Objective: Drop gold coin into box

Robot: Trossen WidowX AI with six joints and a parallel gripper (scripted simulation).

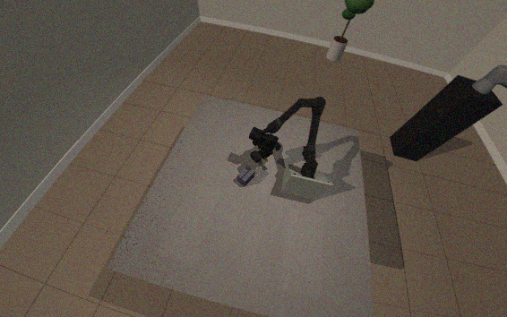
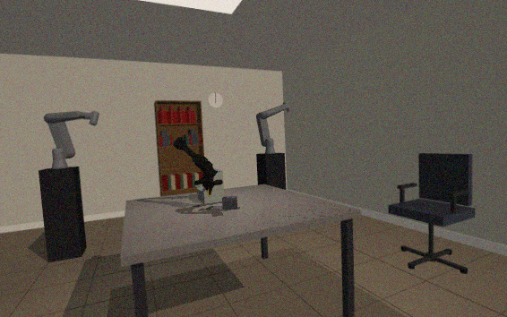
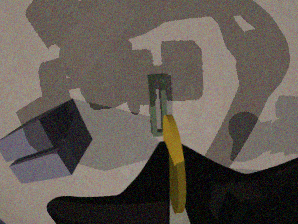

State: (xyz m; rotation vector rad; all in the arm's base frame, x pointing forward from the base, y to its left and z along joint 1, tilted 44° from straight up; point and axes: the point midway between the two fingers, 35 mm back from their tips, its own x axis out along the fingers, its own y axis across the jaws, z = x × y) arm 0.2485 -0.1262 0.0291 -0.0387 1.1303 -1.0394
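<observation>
Above the grey table (image 3: 266, 3), the tool (image 3: 174, 211) pinches the coin (image 3: 174, 163), clear of its holder (image 3: 160, 104).

1. Gripper (image 3: 174, 211): closed on the coin (image 3: 174, 163), raised above the table (image 2: 286, 215); open air beneath it.
2. Holder (image 3: 160, 103): on the table below and just ahead of the coin's tip, apart from it.
3. Box (image 3: 47, 143): to the gripper's left in the wrist view, well apart from the holder; bare table between them.
4. Ahead and right of the gripper: bare table with shadows only.
5. Arm base (image 1: 326, 181): behind the gripper.
</observation>
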